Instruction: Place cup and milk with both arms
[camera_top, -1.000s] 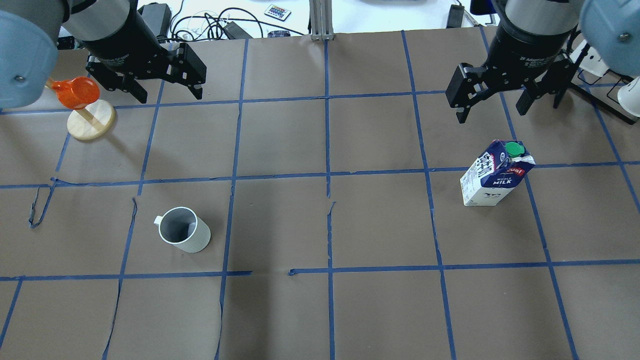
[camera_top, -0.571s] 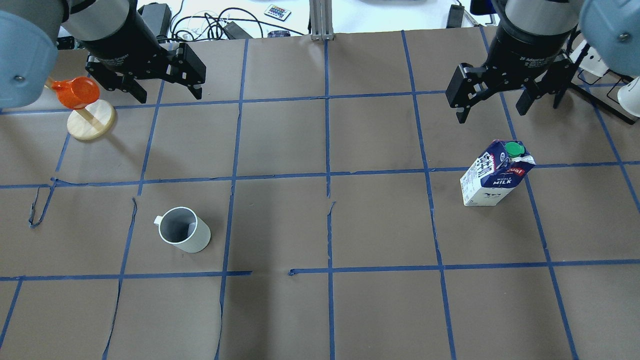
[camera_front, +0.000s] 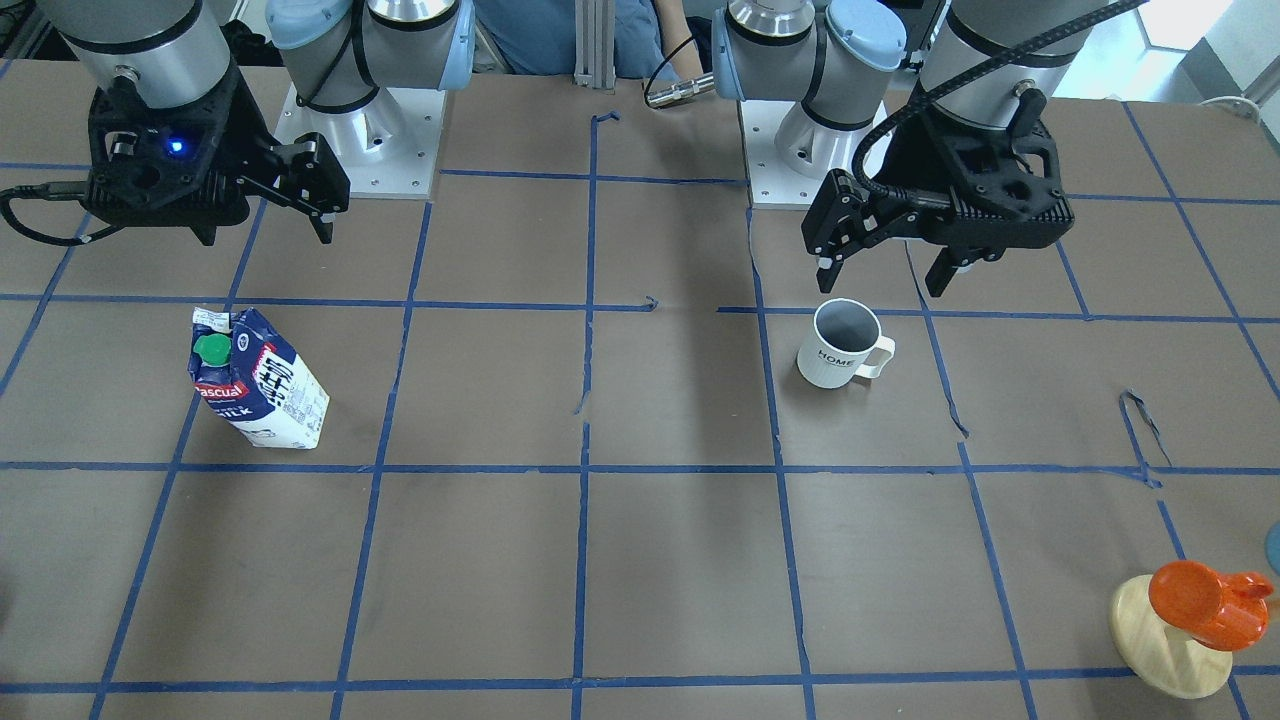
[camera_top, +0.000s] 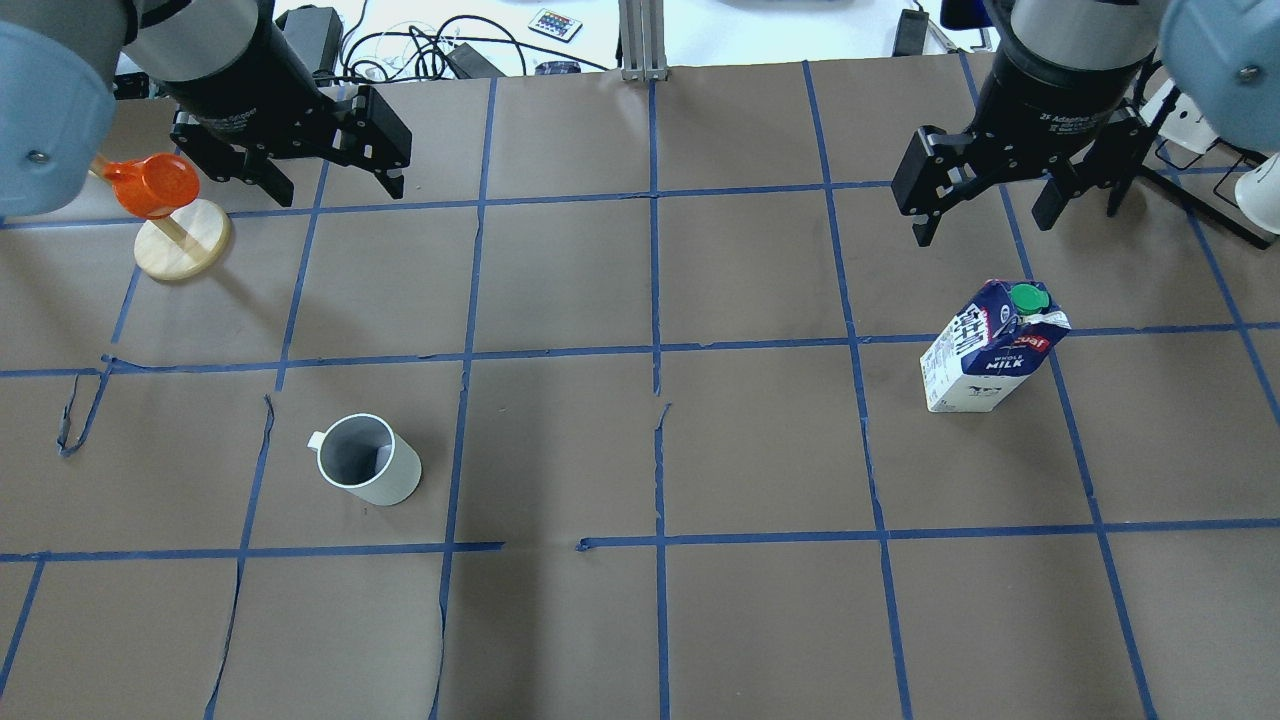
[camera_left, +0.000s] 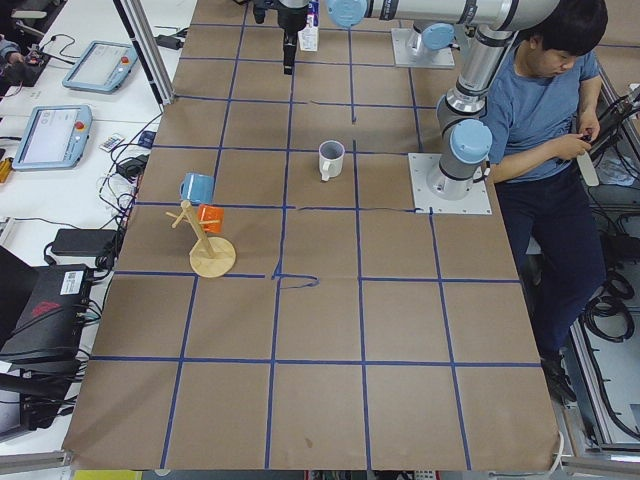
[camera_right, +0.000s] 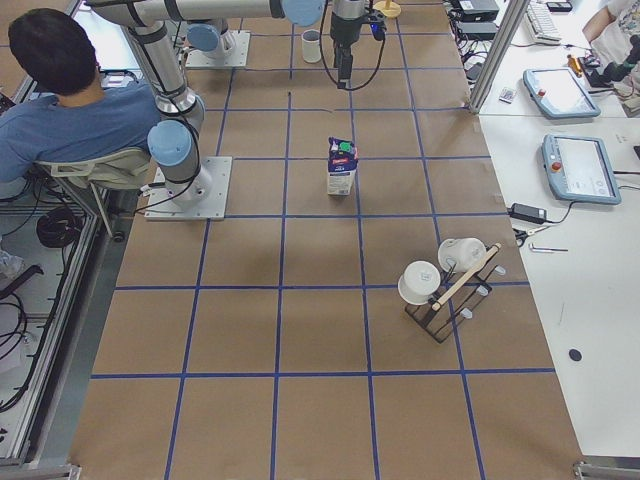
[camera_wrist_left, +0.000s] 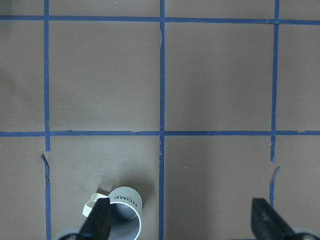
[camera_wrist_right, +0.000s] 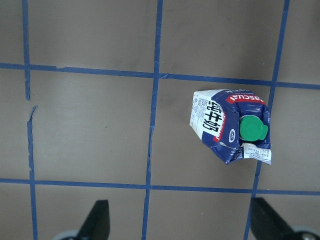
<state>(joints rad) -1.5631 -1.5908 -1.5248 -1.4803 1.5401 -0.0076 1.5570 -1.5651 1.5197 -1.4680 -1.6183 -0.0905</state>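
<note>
A brown paper-covered desk (camera_top: 650, 620), marked into squares with blue tape, is seen from over the robot's shoulders.

Nearest the robot, on its left side, the white mug (camera_top: 368, 460) stands upright with its mouth open. Its handle points outward, away from the desk's centre.

A little farther off, on the right side, the navy and white milk carton (camera_top: 992, 348) stands upright with its green screw cap (camera_top: 1026, 297) on top. The mug and the carton are well apart.

Farther still, both arms hang above the desk. The left pincer (camera_top: 335, 185) is spread wide and holds nothing. The right pincer (camera_top: 985, 225) is also spread wide and empty.

The step appears to be the reach toward each item. In the left wrist view the mug sits low and close to one fingertip, not centred. That arm probably needs to shift sideways before descending, then close across the mug's body or wall, clear of the handle.

In the right wrist view the carton lies ahead and off to one side. That arm should line up with the carton's flat walls, below the sloped top, and squeeze gently, since a carton may dent or tip.

Beyond the left pincer, an orange cup (camera_top: 150, 185) hangs on a wooden stand (camera_top: 183, 240). The left arm should keep clear of it.
</note>
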